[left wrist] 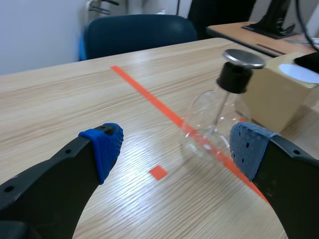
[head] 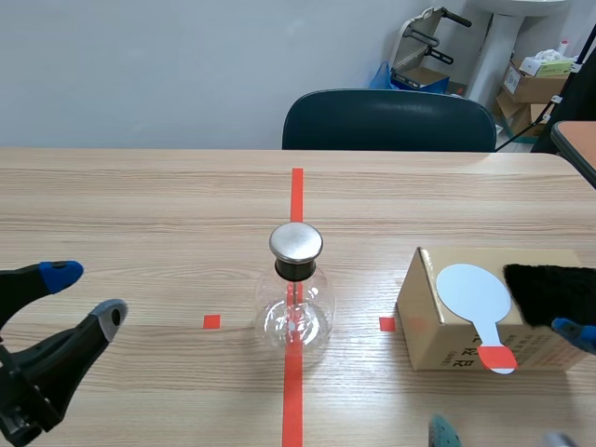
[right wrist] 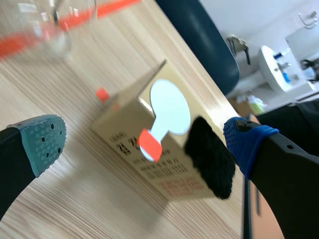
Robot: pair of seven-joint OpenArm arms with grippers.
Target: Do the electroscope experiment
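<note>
The right gripper [right wrist: 144,138] stands wide open, its grey-green pad [right wrist: 46,142] at nine o'clock and its blue pad [right wrist: 247,142] at three. Between the fingers, at twelve o'clock ahead, a cardboard box [right wrist: 172,181] sits on the wooden table [right wrist: 75,199]. A white paddle [right wrist: 169,110] lies flat on the box, its red handle end pointing to seven o'clock. At the paddle's four o'clock a black fuzzy cloth [right wrist: 212,159] rests on the box, just beside the blue pad. At the box's ten o'clock stands a glass flask [right wrist: 47,27] over an orange-red tape line [right wrist: 107,6]. A dark chair [right wrist: 199,47] stands beyond the table at the box's one o'clock.
</note>
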